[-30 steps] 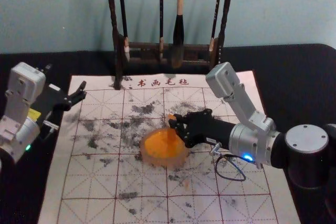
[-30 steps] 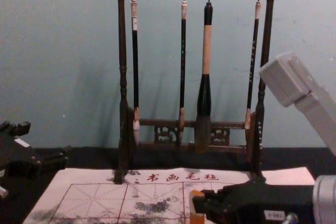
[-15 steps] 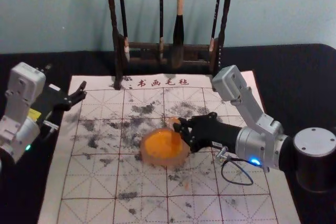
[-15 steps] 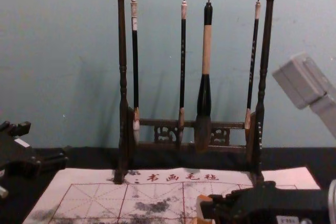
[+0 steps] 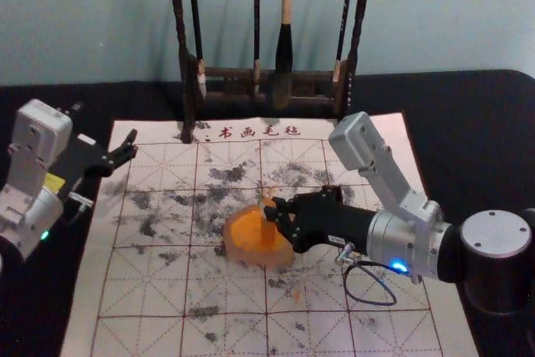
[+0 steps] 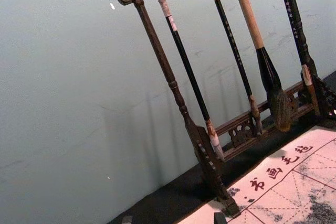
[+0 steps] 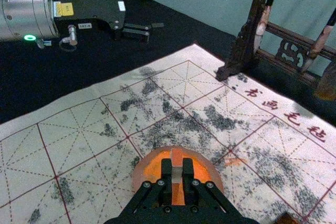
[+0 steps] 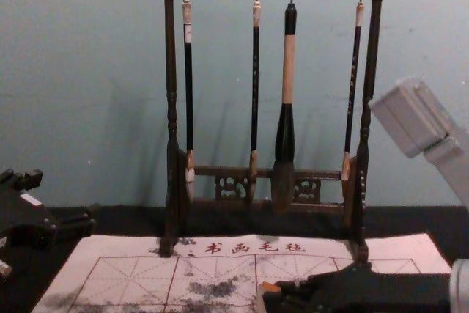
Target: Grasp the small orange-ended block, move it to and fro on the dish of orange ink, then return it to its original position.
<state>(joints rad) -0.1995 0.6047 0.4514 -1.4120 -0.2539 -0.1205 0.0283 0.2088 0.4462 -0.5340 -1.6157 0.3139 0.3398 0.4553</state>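
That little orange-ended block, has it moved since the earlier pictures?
Yes. In the head view, the block, held in the right arm's jaws, has shifted toward the robot's left and slightly nearer the robot, judged against the dish's rim.

1. Black table (image 5: 481, 123): extends beyond the right gripper (image 5: 273, 208).
2. Ink-blotched mat (image 5: 384, 290): beneath that gripper.
3. Ink dish (image 5: 241, 258): on the mat, below its fingertips.
4. Wooden stand (image 5: 185, 89): well beyond it, front feet on the mat's edge.
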